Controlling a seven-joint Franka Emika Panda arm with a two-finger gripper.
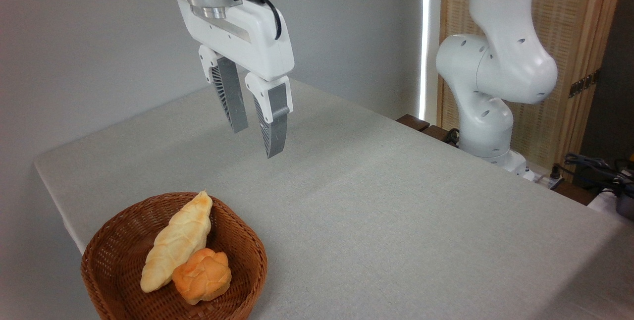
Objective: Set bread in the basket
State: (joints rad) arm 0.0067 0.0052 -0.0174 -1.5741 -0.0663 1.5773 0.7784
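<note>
The bread [202, 276] is found inside the basket [114, 240], touching the braided loaf [176, 240]. It is judged light, soft and easily dented; across its rounded sides a hold would be best taken. The gripper [255, 134] is held well above the basket, fingers spread, nothing pinched.

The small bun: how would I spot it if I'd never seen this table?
Look at the round wicker basket at the table's near left corner. Two breads lie inside, touching. The bun is the small, round, orange-brown one with a knotted top, not the long pale braided loaf.
</note>
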